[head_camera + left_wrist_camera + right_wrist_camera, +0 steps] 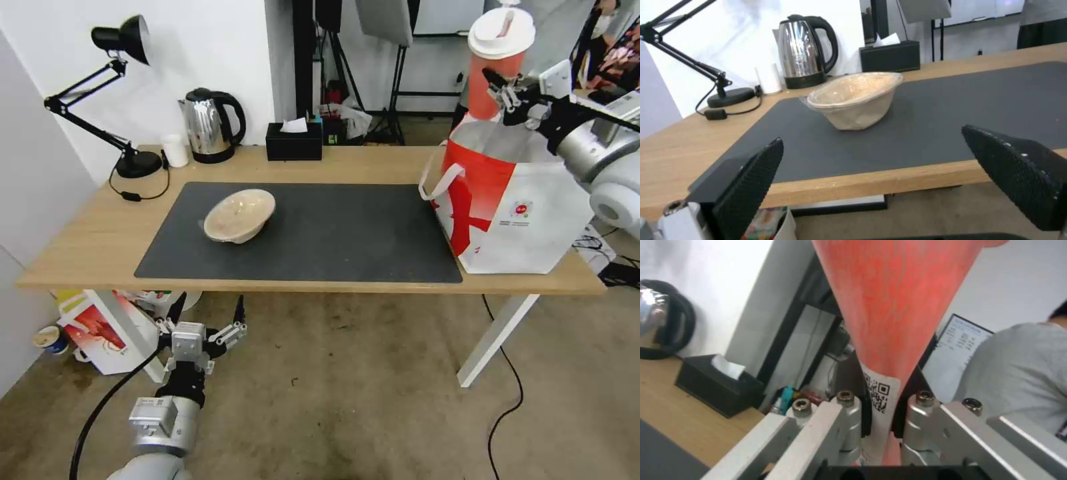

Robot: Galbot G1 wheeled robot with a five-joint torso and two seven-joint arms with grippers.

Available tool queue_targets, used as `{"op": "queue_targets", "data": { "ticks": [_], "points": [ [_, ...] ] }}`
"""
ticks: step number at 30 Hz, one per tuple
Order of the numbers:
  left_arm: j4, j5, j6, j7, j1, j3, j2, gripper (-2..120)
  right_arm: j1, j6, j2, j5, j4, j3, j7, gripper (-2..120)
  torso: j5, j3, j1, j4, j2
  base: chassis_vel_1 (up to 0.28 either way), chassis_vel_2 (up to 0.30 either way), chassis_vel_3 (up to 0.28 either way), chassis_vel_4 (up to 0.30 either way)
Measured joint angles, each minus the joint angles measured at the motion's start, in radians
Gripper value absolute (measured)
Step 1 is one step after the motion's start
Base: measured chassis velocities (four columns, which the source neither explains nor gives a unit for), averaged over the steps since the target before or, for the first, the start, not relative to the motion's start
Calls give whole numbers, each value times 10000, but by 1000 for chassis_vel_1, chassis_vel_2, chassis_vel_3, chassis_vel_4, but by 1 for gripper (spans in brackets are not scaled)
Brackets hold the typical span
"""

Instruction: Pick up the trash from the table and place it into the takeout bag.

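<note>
Gripping the tapered red straw cup point(497, 63) above the boxy foil-lined takeout bag point(513, 213) at the table's point(373, 163) right end, the right gripper point(505, 90) clamps it; the left gripper point(203, 319) hangs wide open below the front edge; the beige bowl point(239, 215) sits tilted on the mat point(333, 233).

The right arm reaches out high on the robot's right side. Its wrist is silver and its right gripper point(501, 90) is black. The two fingers point(849, 426) are squeezed in tight — something red sits pinched between the jaws. The left arm hangs low, down in front of the robot. The left gripper point(207, 320) points forward and its jaws are spread wide apart — nothing sits between the two black fingertips point(749, 186).
</note>
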Motion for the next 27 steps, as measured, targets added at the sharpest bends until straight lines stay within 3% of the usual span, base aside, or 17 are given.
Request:
{"op": "queue_targets", "data": {
  "ticks": [16,27],
  "points": [
    [0,0,0,0,0,0,0,100,-57,-444,169,-104,-514,58,730,5,-1,0,1,0,0,0,0,0,0],
    [0,0,0,0,0,0,0,100,-437,-1453,228,-67,-95,190,1514,5,0,0,0,1,0,0,0,0,0]
  ]
}}
